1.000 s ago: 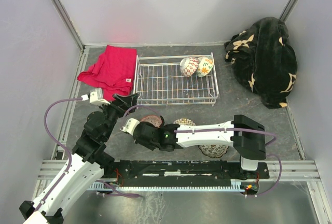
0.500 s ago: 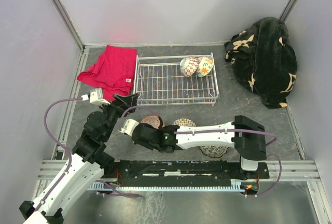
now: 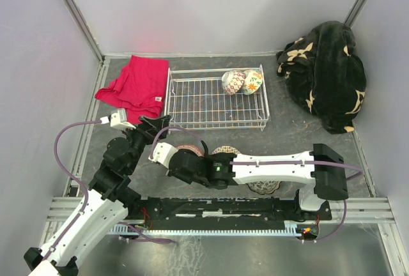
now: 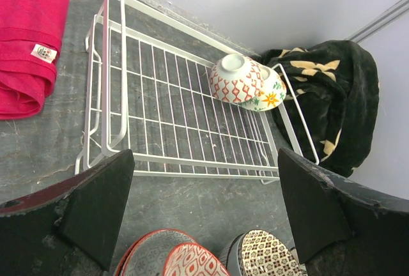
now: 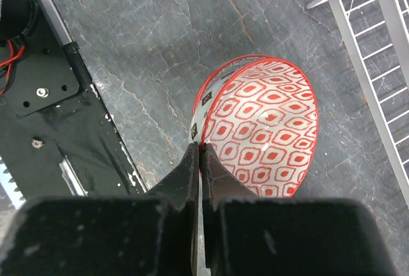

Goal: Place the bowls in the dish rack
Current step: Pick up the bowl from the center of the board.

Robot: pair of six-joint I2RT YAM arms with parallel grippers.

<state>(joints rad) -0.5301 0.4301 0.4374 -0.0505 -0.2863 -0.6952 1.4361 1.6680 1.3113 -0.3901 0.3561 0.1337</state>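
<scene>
My right gripper (image 5: pixel 199 151) is shut on the near rim of a white bowl with red diamond marks (image 5: pixel 265 129), one finger inside and one outside. In the left wrist view that red-marked bowl (image 4: pixel 198 263) overlaps a grey bowl with a red rim (image 4: pixel 137 253), beside a brown-checked bowl (image 4: pixel 271 257). The white wire dish rack (image 3: pixel 192 107) holds a red lattice bowl (image 4: pixel 235 79) and a floral bowl (image 4: pixel 268 94), tipped on their sides at its right end. My left gripper (image 4: pixel 204 206) hangs open above the floor between rack and bowls, holding nothing.
A red cloth (image 3: pixel 137 84) lies left of the rack and a black floral blanket (image 3: pixel 329 71) is heaped at the back right. Another bowl (image 3: pixel 263 186) sits under the right arm (image 3: pixel 275 167), near the black base rail (image 3: pixel 217 209). Grey walls enclose the area.
My right gripper has closed onto the red-marked bowl's rim, and its arm has stretched out with the elbow shifting right. The left arm has not moved.
</scene>
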